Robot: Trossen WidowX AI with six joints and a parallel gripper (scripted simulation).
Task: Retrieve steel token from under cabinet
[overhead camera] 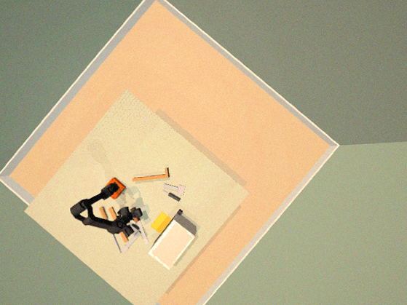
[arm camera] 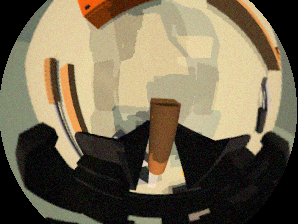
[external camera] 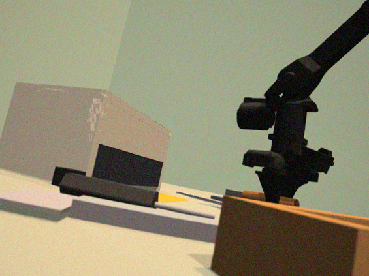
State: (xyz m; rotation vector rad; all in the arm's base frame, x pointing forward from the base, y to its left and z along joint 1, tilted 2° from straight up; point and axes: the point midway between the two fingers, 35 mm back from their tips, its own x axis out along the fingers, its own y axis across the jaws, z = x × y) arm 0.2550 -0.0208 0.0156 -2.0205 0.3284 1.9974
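Note:
My gripper (external camera: 279, 200) (arm camera: 161, 124) points down and is shut on the brown-orange handle (external camera: 289, 201) (arm camera: 164, 114) of a tool low over the table. A light grey shaft (overhead camera: 143, 233) runs from beneath the arm, apparently this tool's; its far end is unclear. The cabinet (overhead camera: 172, 245) (external camera: 43, 128) stands beyond, with its dark vent panel (external camera: 127, 166) low on the front. The marked area is a yellow patch (overhead camera: 160, 221) (external camera: 170, 198) in front of it. The token cannot be made out in any view.
Orange-handled tools (overhead camera: 103, 212) (arm camera: 51, 82) lie beside the gripper, partly under the arm. An orange L-shaped bar (overhead camera: 150, 178) (external camera: 280, 241), a pale flat-headed tool (overhead camera: 172, 187) (external camera: 139, 212) and a dark-handled tool (overhead camera: 174, 197) (external camera: 108, 190) lie on the other side. A small black block (overhead camera: 179, 211) is at the cabinet's corner.

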